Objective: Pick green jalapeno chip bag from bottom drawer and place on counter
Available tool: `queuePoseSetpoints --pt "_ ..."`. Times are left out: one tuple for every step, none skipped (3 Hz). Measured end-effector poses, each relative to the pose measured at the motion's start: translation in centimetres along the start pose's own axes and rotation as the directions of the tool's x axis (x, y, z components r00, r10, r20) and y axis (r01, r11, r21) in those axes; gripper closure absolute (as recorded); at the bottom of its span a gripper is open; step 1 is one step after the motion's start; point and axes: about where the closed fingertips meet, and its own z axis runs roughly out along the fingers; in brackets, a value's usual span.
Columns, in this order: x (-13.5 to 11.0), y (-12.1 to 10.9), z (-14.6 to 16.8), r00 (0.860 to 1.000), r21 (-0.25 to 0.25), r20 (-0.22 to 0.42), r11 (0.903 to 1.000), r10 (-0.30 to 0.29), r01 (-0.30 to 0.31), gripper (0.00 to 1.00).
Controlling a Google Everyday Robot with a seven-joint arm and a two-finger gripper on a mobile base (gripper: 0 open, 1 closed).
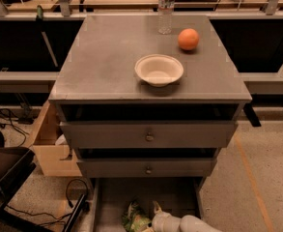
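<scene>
The green jalapeno chip bag (135, 220) lies on the flat grey floor of the open bottom drawer (175, 197), at the bottom edge of the camera view. My gripper (153, 212) reaches into the drawer from the lower right on a white arm and sits right beside the bag, against its right side. The counter (107, 62) is the grey cabinet top above.
A white bowl (159, 70), an orange (188, 38) and a clear water bottle (165, 6) stand on the counter. Two upper drawers with round knobs (149, 137) are shut. A cardboard box (47, 141) and cables lie on the floor to the left.
</scene>
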Motion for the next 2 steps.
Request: queuePoseSetpoints --pt "-0.88 -0.53 1.04 1.0 -0.002 -0.004 0.9997 -0.022 0.022 0.0" --pt "-1.46 -0.42 1.5 0.994 -0.001 -0.079 0.9969 -0.079 0.079 0.0"
